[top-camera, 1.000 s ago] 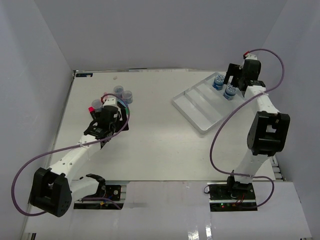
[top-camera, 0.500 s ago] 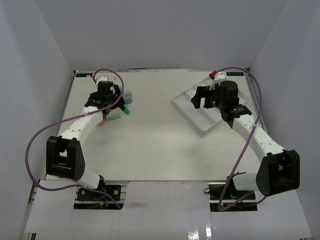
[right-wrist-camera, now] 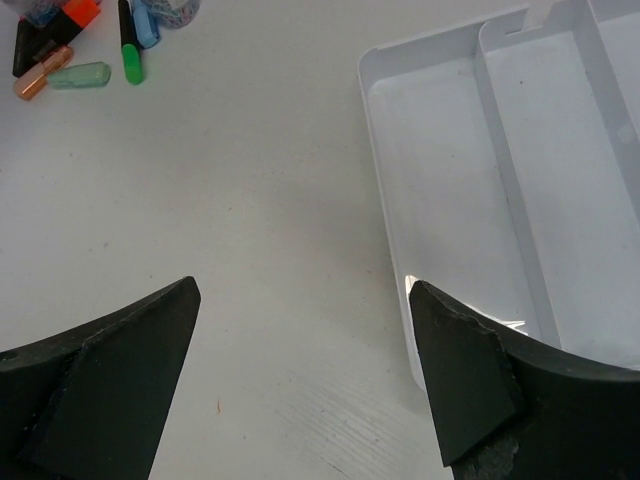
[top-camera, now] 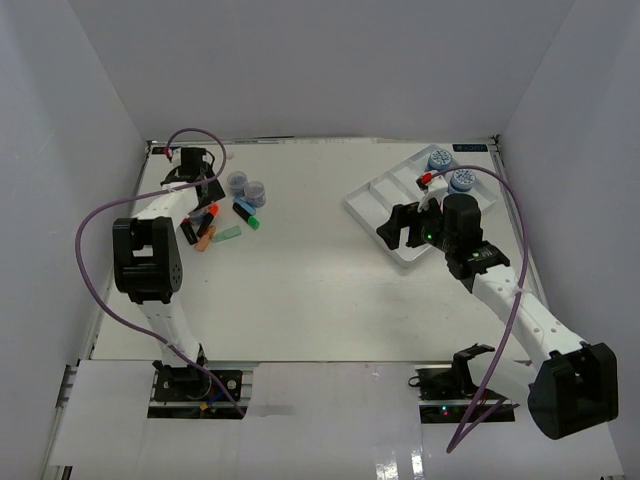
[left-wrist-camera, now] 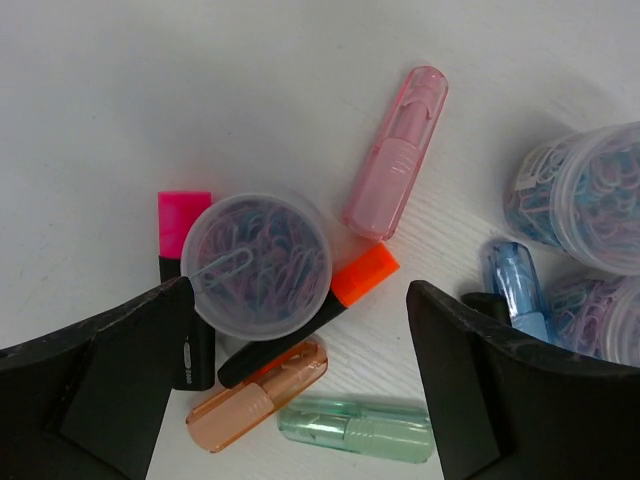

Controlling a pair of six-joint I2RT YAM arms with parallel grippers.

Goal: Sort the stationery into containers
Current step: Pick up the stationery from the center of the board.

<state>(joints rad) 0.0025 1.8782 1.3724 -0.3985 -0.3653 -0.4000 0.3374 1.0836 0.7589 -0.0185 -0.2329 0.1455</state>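
Note:
Stationery lies at the far left: a clear jar (left-wrist-camera: 258,265) of paper clips, a pink marker (left-wrist-camera: 395,150), an orange marker (left-wrist-camera: 355,295), clear orange (left-wrist-camera: 255,395), green (left-wrist-camera: 355,428) and blue (left-wrist-camera: 515,290) markers, and two more jars (left-wrist-camera: 590,195). My left gripper (left-wrist-camera: 300,295) is open above this pile, its jaws either side of the first jar; the top view also shows this gripper (top-camera: 203,190). The white tray (top-camera: 400,215) holds two jars (top-camera: 438,158) in its far compartment. My right gripper (top-camera: 395,228) is open and empty over the tray's near-left edge (right-wrist-camera: 385,200).
Grey walls close in the table on the left, the back and the right. Purple cables loop from both arms. The marker pile also shows small at the top left of the right wrist view (right-wrist-camera: 75,75). Bare tabletop lies between the pile and the tray.
The left arm has reached further forward, its gripper now a little further left over the pile. The right gripper has drawn nearer, off the tray's middle to its near-left edge.

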